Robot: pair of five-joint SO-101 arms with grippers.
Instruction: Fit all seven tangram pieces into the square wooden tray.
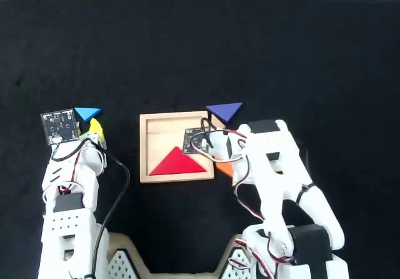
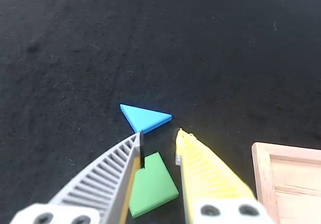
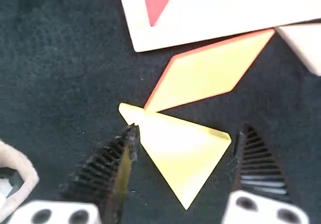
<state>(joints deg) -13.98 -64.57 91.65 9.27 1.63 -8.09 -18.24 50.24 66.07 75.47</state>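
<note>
Black cloth [image 1: 200, 54] was spread over the whole table, and the square wooden tray [image 1: 142, 147] was set near its middle, between the two arms. One piece, a red triangle [image 1: 177, 164], was seen lying flat inside the tray against its near rim, with the rest of the tray floor left bare. A dark blue triangle [image 1: 224, 111] was placed on the cloth just outside the tray's far right corner.

The left gripper [image 2: 159, 133] was held low over the cloth, well to the left of the tray [image 2: 261, 169]. Its grey and yellow fingers were partly closed, and a green four-sided piece [image 2: 153, 186] was seen between them on the cloth; contact with either finger could not be told. A light blue triangle [image 2: 145, 118] was found just beyond the fingertips.

The right gripper [image 3: 189, 128] was positioned beside the tray's near right corner, its fingers spread wide on either side of a yellow triangle [image 3: 183, 153] lying flat on the cloth. An orange-edged parallelogram [image 3: 210, 73] was laid between that triangle and the tray's outer edge [image 3: 251, 8], meeting the triangle at one corner.
</note>
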